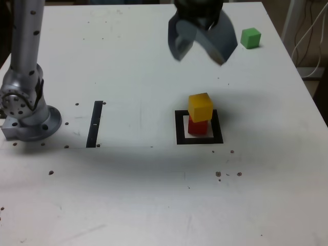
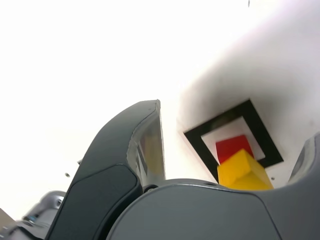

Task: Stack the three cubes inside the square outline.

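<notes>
One gripper (image 1: 201, 48) hangs above the tabletop (image 1: 128, 195), fingers (image 1: 179, 41) spread wide and empty. Three cubes: yellow cube (image 1: 200, 106) stacked on red cube (image 1: 198, 126) inside the square outline (image 1: 179, 128); green cube (image 1: 250, 38) well apart, near the far edge.

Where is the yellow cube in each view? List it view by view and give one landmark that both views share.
Exterior view: the yellow cube sits on top of the red cube, inside the black square outline, a little to the exterior view's right of centre.
Wrist view: the yellow cube shows just past the gripper's body, again on the red cube.
Shared landmark: the black square outline around the stack.
</notes>
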`<state>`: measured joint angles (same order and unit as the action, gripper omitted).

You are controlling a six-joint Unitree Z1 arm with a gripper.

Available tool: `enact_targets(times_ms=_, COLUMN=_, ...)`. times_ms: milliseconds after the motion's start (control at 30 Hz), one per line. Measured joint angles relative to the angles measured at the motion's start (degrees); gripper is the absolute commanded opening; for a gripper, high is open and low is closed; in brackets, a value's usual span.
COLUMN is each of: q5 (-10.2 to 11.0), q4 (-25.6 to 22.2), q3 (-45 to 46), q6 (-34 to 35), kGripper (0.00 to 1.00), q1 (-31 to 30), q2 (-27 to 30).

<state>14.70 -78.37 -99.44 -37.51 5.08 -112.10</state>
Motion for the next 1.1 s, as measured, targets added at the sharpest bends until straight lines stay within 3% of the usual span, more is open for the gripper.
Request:
enact_targets(times_ms=433, q5=2.6, q4=-7.7, q3=-19.8, q6=-12.4, kGripper=0.99, q1=8.0, q2=-9.1)
enact_targets(times_ms=800, q5=2.7, q4=-13.2, q3=-38.7, q6=-20.8, kGripper=0.99, q1=15.6, q2=-19.9)
enact_targets(times_ms=1100, q5=2.7, q4=-14.2, q3=-47.8, q6=-22.2, kGripper=0.99, q1=18.0, q2=-25.1)
